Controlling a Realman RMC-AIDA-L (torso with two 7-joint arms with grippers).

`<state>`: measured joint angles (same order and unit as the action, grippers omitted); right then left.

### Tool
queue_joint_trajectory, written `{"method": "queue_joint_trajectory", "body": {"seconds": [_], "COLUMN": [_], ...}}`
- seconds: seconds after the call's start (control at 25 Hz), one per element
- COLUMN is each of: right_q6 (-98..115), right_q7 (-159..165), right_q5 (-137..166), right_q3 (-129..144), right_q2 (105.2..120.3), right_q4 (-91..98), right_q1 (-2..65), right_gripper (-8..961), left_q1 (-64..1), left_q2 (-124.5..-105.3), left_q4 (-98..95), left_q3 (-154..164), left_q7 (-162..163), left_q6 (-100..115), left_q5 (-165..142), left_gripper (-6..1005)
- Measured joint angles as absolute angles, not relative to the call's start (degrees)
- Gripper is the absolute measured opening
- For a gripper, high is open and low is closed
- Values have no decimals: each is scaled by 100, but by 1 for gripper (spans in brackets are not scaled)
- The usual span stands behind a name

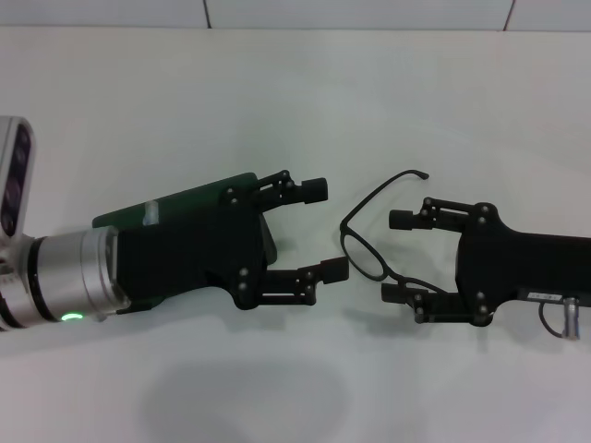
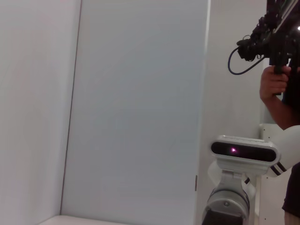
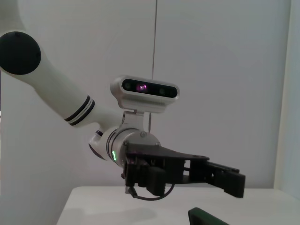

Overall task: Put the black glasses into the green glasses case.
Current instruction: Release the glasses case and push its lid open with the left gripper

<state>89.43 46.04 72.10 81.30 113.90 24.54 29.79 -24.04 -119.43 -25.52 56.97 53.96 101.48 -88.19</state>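
Note:
The black glasses (image 1: 367, 251) lie on the white table (image 1: 305, 101) at its middle, one temple arm curving up and back, the other running toward my right gripper's lower finger. My right gripper (image 1: 395, 257) is open, its fingers well above the glasses' right end. My left gripper (image 1: 327, 228) is open and empty, just left of the glasses; it also shows in the right wrist view (image 3: 232, 180). The green glasses case (image 1: 194, 201) lies under the left gripper's body, mostly hidden; one corner of it shows in the right wrist view (image 3: 206, 218).
The table's far edge meets a white wall. The left wrist view shows the robot's right wrist camera (image 2: 243, 150) and a person's hand (image 2: 276, 89) holding a black device at the side.

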Motion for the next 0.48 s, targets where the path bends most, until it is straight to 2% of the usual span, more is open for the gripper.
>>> {"method": "queue_joint_trajectory", "body": {"seconds": [0.48], "right_q6": [8948], "right_q7": [4547], "right_q5": [7199], "right_q3": [7971], "right_q2": [11376], "right_q4": [2499], "right_q1": [2885], "right_gripper": [778], "left_q1": [-2488], "left_q2": [-11865], "left_q4": [-2618], "left_q3": [5607], "left_q7": [5540], "left_q6": [9931], "left_q5": [-8798], "left_gripper": [880]}}
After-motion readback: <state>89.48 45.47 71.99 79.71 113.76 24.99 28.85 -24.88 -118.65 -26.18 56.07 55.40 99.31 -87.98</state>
